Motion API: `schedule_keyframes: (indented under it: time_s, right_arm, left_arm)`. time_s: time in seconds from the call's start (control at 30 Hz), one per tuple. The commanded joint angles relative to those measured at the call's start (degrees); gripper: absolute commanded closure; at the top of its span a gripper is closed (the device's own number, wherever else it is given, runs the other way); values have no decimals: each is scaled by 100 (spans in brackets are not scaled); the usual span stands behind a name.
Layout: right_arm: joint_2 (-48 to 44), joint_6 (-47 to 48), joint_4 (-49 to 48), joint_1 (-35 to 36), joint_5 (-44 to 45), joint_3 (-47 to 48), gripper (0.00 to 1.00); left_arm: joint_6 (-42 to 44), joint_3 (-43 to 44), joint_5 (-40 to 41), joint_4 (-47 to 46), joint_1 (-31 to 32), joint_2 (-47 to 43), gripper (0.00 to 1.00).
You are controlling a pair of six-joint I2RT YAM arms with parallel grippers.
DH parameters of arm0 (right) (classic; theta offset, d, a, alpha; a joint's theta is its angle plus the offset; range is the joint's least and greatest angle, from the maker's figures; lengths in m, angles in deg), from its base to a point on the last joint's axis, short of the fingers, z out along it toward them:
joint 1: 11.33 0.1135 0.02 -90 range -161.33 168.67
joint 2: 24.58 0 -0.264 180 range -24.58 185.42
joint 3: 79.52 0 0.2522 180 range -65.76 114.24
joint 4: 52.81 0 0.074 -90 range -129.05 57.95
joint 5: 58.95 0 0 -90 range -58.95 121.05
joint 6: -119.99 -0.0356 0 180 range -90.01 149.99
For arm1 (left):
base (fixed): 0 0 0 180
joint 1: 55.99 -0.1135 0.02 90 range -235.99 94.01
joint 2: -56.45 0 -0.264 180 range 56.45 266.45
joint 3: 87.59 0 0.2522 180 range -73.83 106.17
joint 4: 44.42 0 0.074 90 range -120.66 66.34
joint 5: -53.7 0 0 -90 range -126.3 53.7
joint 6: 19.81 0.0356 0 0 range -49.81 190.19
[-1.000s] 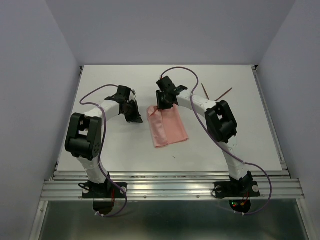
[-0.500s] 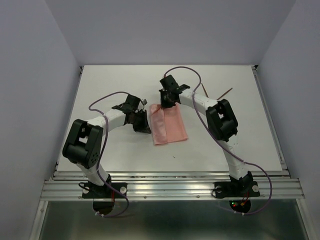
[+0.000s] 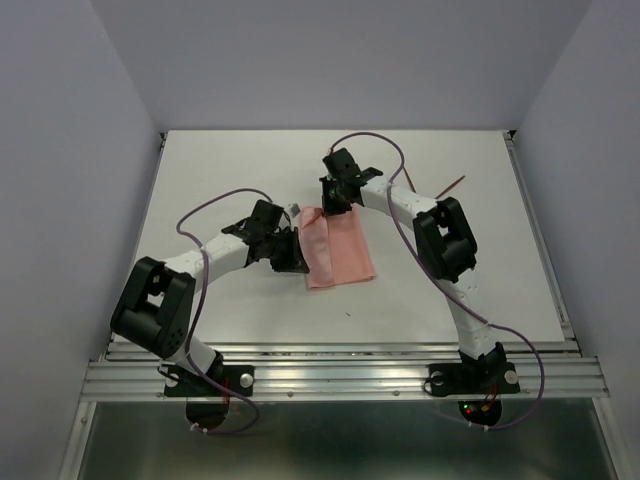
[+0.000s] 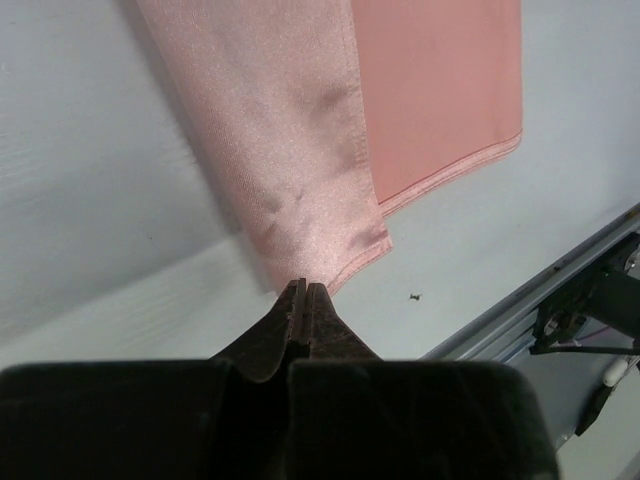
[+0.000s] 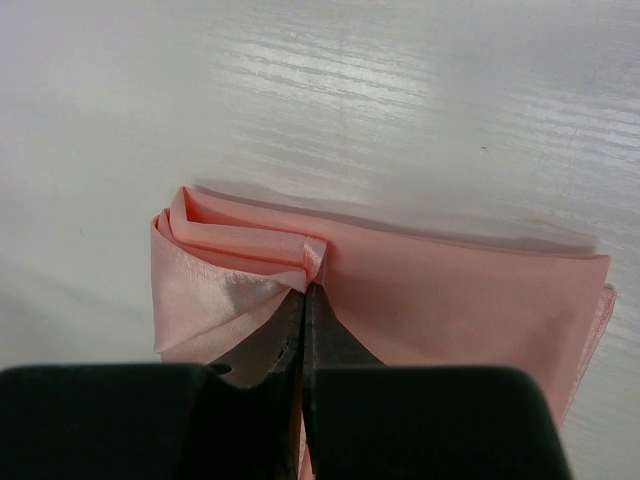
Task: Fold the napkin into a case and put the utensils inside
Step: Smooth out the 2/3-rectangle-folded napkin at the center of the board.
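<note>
Napkin [image 3: 340, 250], edge within right hand [image 5: 305, 297]

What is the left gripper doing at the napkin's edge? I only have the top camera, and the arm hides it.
Observer: The left wrist camera shows the left gripper shut and empty, just over a hemmed corner of the napkin. That flap looks folded flat.
Operator: And the right one?
Observer: The right gripper is shut on a small pinch of cloth at the napkin's folded edge.
Operator: How many layers are there?
Observer: Beside the pinch, several stacked folds show, but I cannot count them exactly.
</note>
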State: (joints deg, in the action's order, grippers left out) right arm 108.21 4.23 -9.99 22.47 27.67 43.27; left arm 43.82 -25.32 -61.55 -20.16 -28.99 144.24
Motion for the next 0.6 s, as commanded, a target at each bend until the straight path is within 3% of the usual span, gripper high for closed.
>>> schedule_keyframes:
  time_s: [0.0, 0.23, 0.43, 0.57]
  right_arm:
    - [80, -61, -269, -23, -102, 48, 99]
    - [36, -61, -278, -23, -111, -22, 99]
    - [-8, -52, -313, -23, -102, -137, 99]
    - [-16, -70, -348, -75, -154, -181, 99]
  left_arm:
    - [-306, -61, 397, -576, -2, -412, 100]
    - [-772, -368, 1637, -1224, -11, -534, 100]
    - [-1221, -685, 1656, -2376, -64, -579, 100]
    - [-1581, -1036, 1148, -3464, -431, -456, 100]
